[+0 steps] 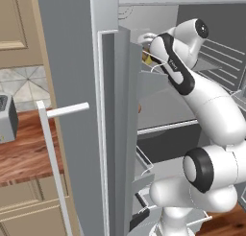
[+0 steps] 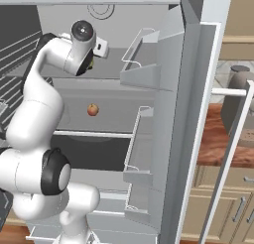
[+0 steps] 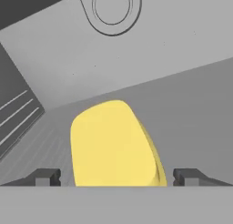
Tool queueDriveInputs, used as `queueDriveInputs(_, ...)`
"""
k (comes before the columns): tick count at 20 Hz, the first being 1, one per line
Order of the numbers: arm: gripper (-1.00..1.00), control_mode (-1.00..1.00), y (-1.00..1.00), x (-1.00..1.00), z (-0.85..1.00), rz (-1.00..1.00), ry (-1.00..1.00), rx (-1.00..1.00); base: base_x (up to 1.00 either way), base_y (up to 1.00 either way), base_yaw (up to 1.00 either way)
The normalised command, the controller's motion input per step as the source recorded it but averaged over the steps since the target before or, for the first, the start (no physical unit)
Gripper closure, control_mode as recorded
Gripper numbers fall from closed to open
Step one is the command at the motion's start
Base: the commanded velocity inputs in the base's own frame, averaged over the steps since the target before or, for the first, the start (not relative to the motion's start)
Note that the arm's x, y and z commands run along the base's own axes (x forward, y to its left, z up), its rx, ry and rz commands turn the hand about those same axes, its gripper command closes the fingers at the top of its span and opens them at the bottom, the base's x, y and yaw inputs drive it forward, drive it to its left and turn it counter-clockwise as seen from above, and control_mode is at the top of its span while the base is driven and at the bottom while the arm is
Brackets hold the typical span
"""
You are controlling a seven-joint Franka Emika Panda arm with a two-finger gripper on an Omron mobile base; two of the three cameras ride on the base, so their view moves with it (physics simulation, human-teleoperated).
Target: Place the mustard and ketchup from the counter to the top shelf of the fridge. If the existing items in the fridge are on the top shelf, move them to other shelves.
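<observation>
Yellow and close to the lens, the mustard (image 3: 113,143) stands between the two dark fingertips (image 3: 45,176), which are spread wide with a clear gap on each side of the bottle, so the gripper (image 3: 116,177) pinches nothing. The bottle sits on the top shelf (image 3: 191,109) of the fridge (image 2: 193,20), in front of its grey back wall. From the right base view, the white arm (image 2: 34,109) reaches up into the open fridge, and a small round orange-red fruit (image 2: 93,109) lies on the shelf below. A wood-grain counter (image 1: 24,153) runs beside the fridge door (image 1: 72,62).
</observation>
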Motion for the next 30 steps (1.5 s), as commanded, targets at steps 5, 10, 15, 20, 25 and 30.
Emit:
queueDriveInputs(5, -1.0, -1.0, 0.01, 0.13, 0.0, 0.0, -0.05, 0.0, 0.0, 0.0, 0.0)
queueDriveInputs(10, -1.0, -1.0, 0.0, 0.03, 0.0, 0.0, -0.05, 0.0, 0.0, 0.0, 0.0)
queueDriveInputs(15, -1.0, -1.0, 0.06, 0.04, 0.0, 0.0, -0.05, 0.0, 0.0, 0.0, 0.0)
queueDriveInputs(20, -1.0, -1.0, 0.12, 0.09, 0.0, 0.0, -0.03, 0.0, 0.0, 0.0, 0.0)
queueDriveInputs(25, -1.0, -1.0, 0.05, 0.09, 0.0, 0.0, -0.02, 0.0, 0.0, 0.0, 0.0)
queueDriveInputs(30, -1.0, -1.0, 0.0, 0.09, 0.0, 0.0, -0.02, 0.0, 0.0, 0.0, 0.0)
